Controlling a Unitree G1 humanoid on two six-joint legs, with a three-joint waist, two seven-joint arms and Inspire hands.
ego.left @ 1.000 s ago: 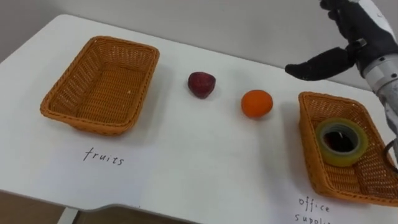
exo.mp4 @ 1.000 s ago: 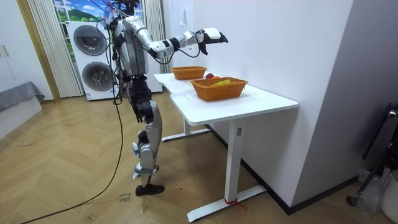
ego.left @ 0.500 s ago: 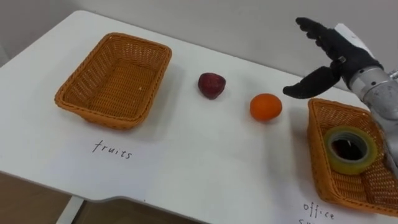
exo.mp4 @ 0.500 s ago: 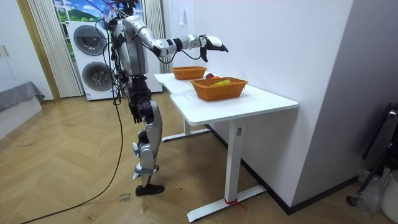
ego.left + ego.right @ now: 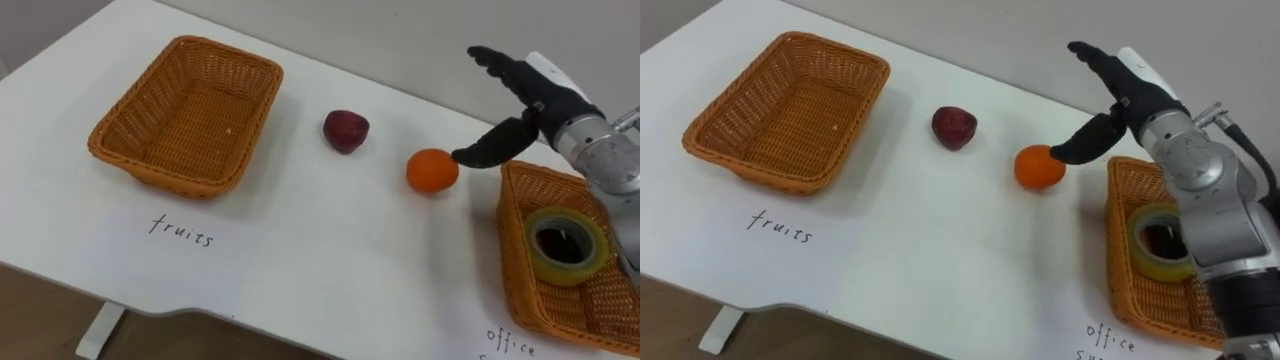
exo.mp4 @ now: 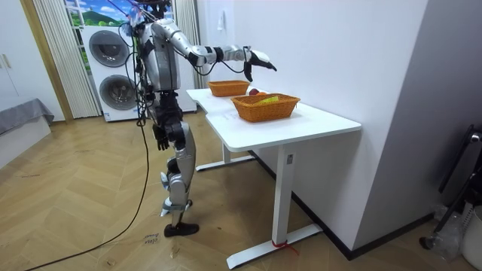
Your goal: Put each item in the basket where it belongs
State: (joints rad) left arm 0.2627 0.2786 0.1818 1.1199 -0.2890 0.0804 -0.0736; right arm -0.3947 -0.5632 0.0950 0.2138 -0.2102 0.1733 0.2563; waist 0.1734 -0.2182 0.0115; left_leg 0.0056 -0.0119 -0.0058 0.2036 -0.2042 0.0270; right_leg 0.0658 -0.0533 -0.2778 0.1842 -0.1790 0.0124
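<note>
An orange (image 5: pixel 432 171) (image 5: pixel 1039 167) lies on the white table, right of a dark red fruit (image 5: pixel 346 131) (image 5: pixel 954 128). My right hand (image 5: pixel 520 98) (image 5: pixel 1112 90) hovers open just right of and above the orange, thumb tip close to it, fingers spread. The empty wicker basket (image 5: pixel 188 112) (image 5: pixel 787 108) marked for fruits sits at the left. A second wicker basket (image 5: pixel 560 260) (image 5: pixel 1150 255) at the right holds a roll of yellowish tape (image 5: pixel 568 243) (image 5: pixel 1163 243). In the room view my left hand (image 6: pixel 159 135) hangs by my side.
Handwritten labels are on the table in front of each basket. The table (image 5: pixel 330 250) stands against a white wall. In the room view I stand at the table's long front side, with washing machines (image 6: pixel 114 71) behind me.
My right hand has come down and leftward from above the right basket to beside the orange. The view has shifted a little.
</note>
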